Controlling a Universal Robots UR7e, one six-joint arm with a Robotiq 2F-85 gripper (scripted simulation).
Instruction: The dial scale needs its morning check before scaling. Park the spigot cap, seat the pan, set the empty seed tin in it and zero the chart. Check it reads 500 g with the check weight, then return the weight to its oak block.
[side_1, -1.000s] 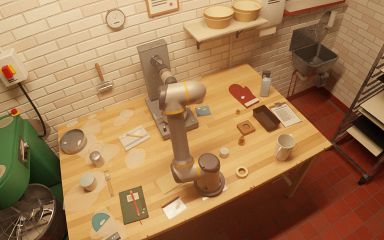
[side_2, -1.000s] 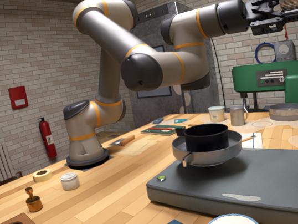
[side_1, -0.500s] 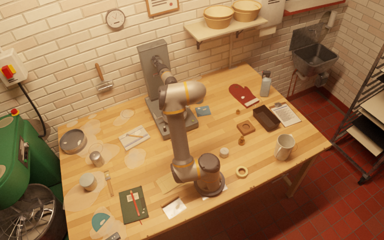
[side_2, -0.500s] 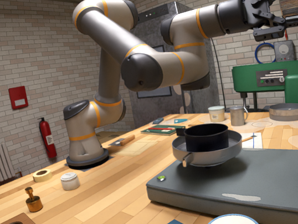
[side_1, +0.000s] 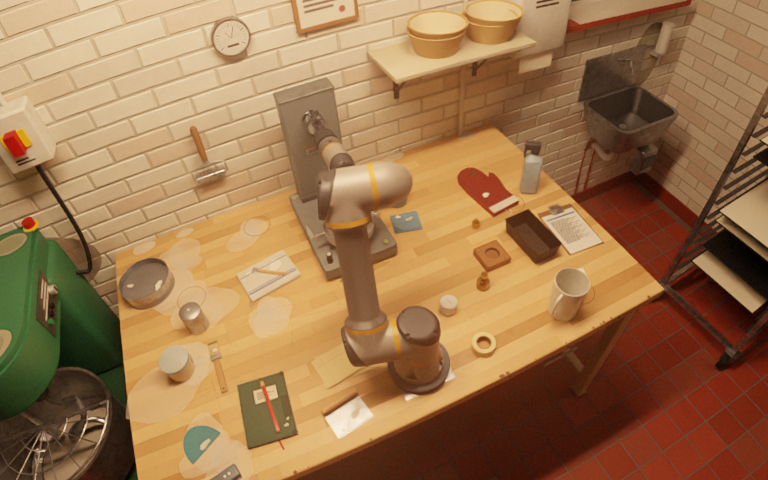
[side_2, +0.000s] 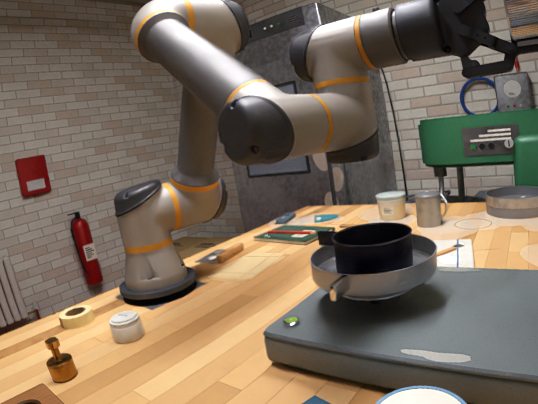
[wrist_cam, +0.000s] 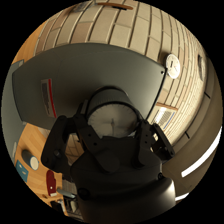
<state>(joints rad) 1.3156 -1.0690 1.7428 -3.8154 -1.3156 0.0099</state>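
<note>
The dial chart (wrist_cam: 112, 118), a round knurled drum with a white face and a pointer, sticks out from the grey scale column (side_1: 306, 136) and is clamped in my closed gripper (wrist_cam: 112, 131). Below it, the grey pan (side_2: 374, 270) sits on the scale's base plate (side_2: 430, 325). The dark seed tin (side_2: 372, 247) stands upright in the pan. The brass check weight (side_1: 482, 281) stands on the bench, apart from its oak block (side_1: 491, 255). A small white cap (side_1: 448, 304) stands on the bench near my base.
The green mixer (side_1: 34, 322) stands off the bench's left end. A mug (side_1: 568, 291), a tape roll (side_1: 483, 343), a dark tray (side_1: 532, 235), a clipboard (side_1: 571, 228) and a red oven mitt (side_1: 486, 189) lie to the right. Tins, a notebook (side_1: 267, 408) and flour patches cover the left.
</note>
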